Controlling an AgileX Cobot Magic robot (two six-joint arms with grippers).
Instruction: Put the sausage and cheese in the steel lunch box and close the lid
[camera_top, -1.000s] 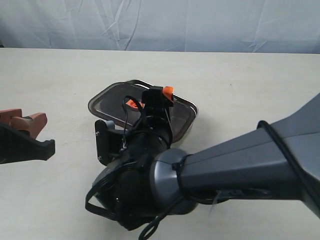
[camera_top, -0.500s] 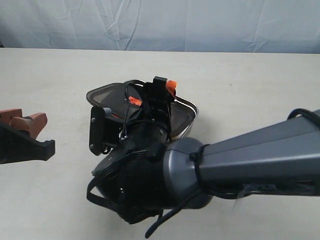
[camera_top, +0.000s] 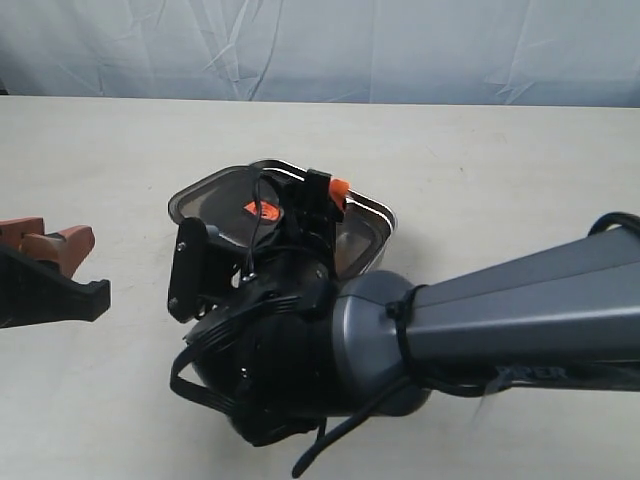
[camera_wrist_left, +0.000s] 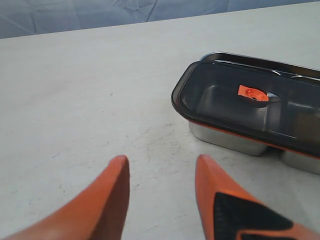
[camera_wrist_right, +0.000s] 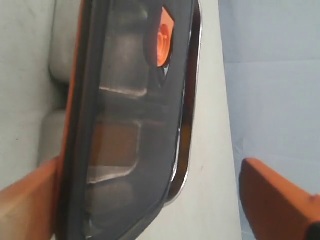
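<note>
Right pincer (camera_wrist_right: 147, 167) agape | lid (camera_wrist_left: 250, 110) on steel lunch box (camera_wrist_left: 225, 140) | contents obscured

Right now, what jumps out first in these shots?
The right arm, dark and bulky, fills the exterior foreground, reaching over the middle of the table. Beneath its tip the smoky lid with an orange valve lies on the steel lunch box. The left gripper sits open, off at the left edge.
</note>
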